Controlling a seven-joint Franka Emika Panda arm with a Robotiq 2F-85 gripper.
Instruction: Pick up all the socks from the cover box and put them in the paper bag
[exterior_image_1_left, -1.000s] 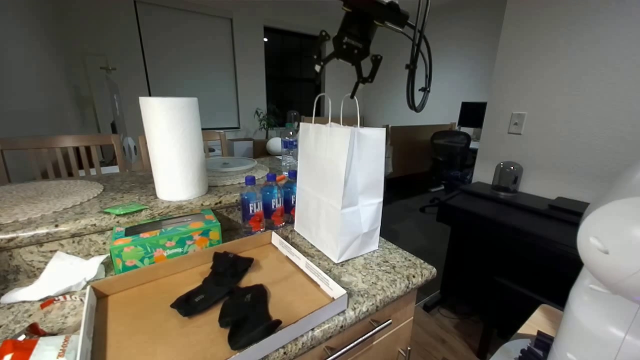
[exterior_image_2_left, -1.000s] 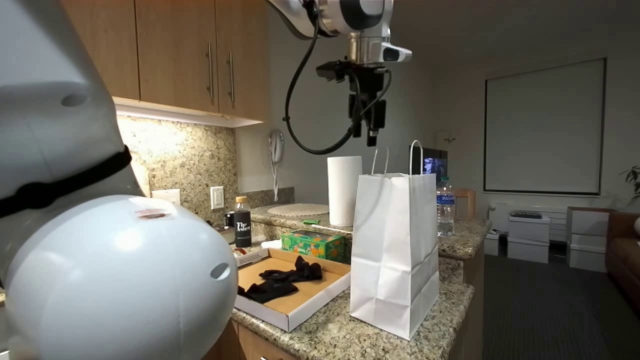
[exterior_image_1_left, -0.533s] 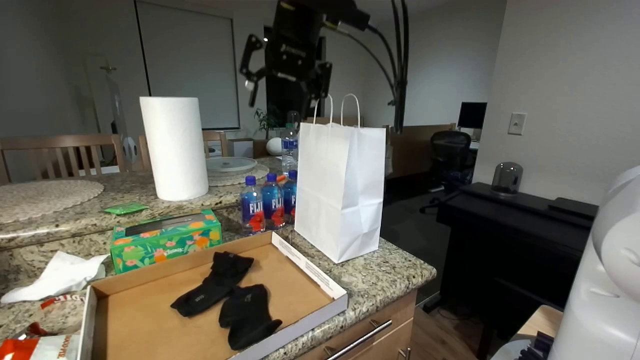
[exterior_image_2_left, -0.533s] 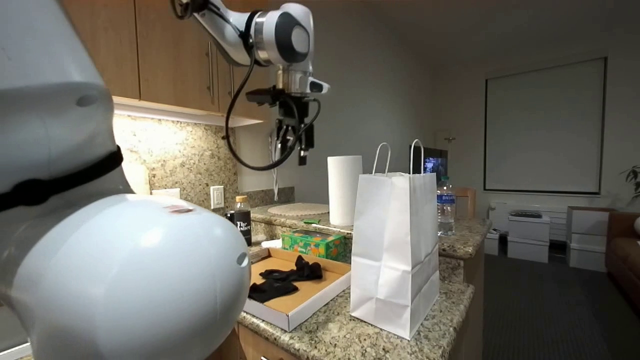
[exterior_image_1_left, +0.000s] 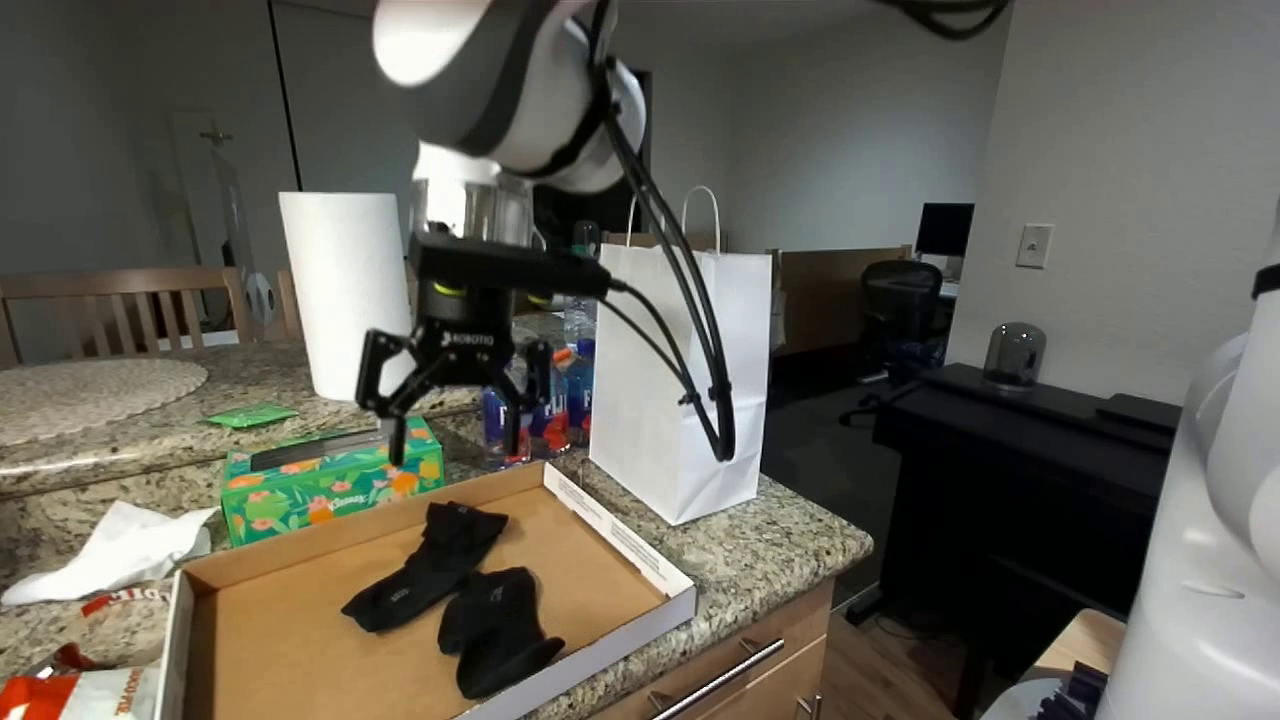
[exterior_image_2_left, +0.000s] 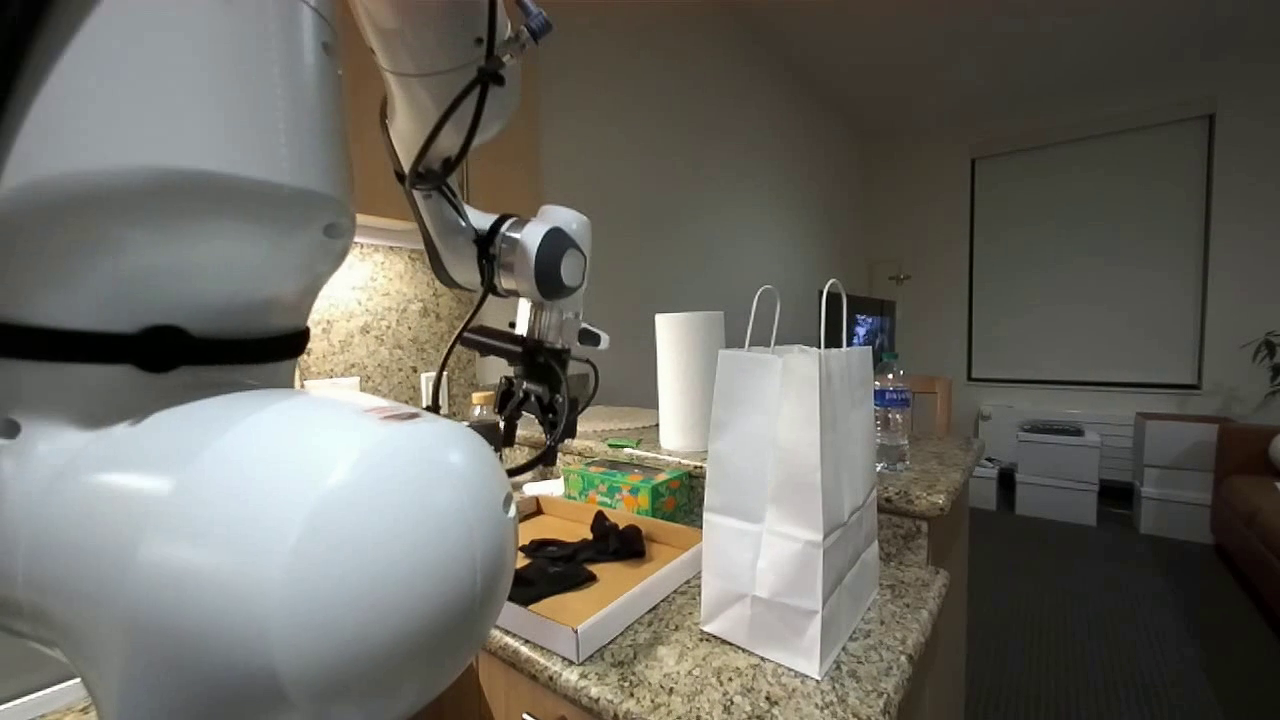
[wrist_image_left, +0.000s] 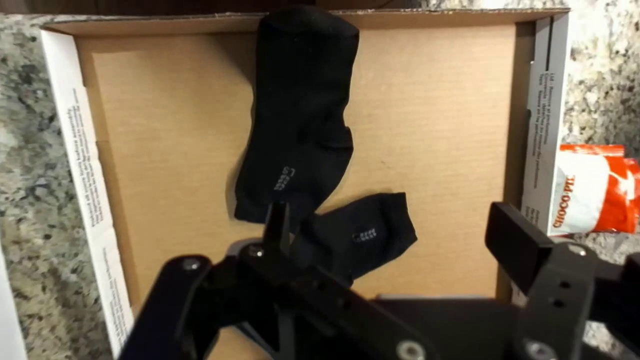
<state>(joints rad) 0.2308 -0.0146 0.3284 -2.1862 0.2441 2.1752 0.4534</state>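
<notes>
Two black socks show in the cover box (exterior_image_1_left: 270, 630): a sock (wrist_image_left: 300, 110) reaches the box wall in the wrist view, and a smaller-looking sock (wrist_image_left: 367, 235) lies beside it, partly behind a finger. My gripper (exterior_image_1_left: 455, 450) hangs above the box's back part, fingers pointing down. It is open, with nothing between its fingertips; the socks lie well below them. In the wrist view the fingers (wrist_image_left: 520, 245) stand wide apart. The white paper bag (exterior_image_2_left: 765, 500) is upright on the counter beside the box in both exterior views, handles up. Its inside is hidden.
Behind the box stand a green tissue box (exterior_image_1_left: 330, 480), a paper towel roll (exterior_image_1_left: 345, 290) and several water bottles (exterior_image_1_left: 580, 390). A Choco Pie wrapper (wrist_image_left: 590, 190) lies beside the box. The granite counter (exterior_image_2_left: 680, 650) ends just beyond the bag.
My gripper has moved from above the paper bag's handles, across and down, to over the cover box. It stays open. Socks, box and bag have not moved.
</notes>
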